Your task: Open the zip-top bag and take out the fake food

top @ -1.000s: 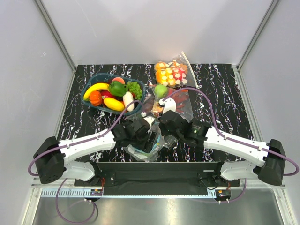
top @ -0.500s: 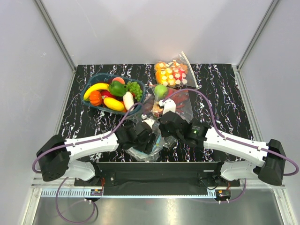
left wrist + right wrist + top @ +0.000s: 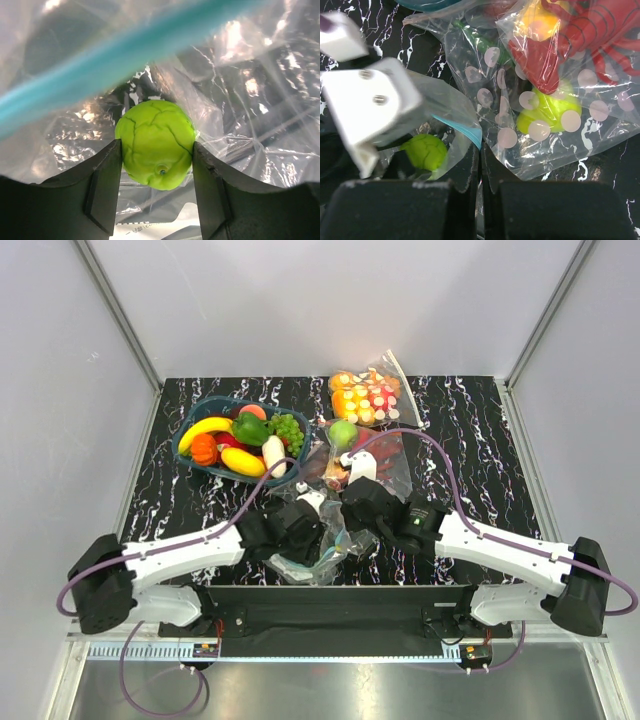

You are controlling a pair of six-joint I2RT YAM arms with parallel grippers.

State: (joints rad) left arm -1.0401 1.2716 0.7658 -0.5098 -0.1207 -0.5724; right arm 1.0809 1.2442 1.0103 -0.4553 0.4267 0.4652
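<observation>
My left claw (image 3: 156,165) is inside the zip-top bag (image 3: 318,558) at the desk's (image 3: 470,430) near edge. It grips the green round fruit (image 3: 152,132), dimple facing my wrist. My right claw (image 3: 481,165) is clenched on the bag's lip. The glossy fruit could squirt free or drag film along. The teal zipper strip (image 3: 100,65) runs diagonally overhead.

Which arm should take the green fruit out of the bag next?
Left: the left end effector grips the green fruit inside the zip-top bag; the right end effector pinches its edge.
</observation>
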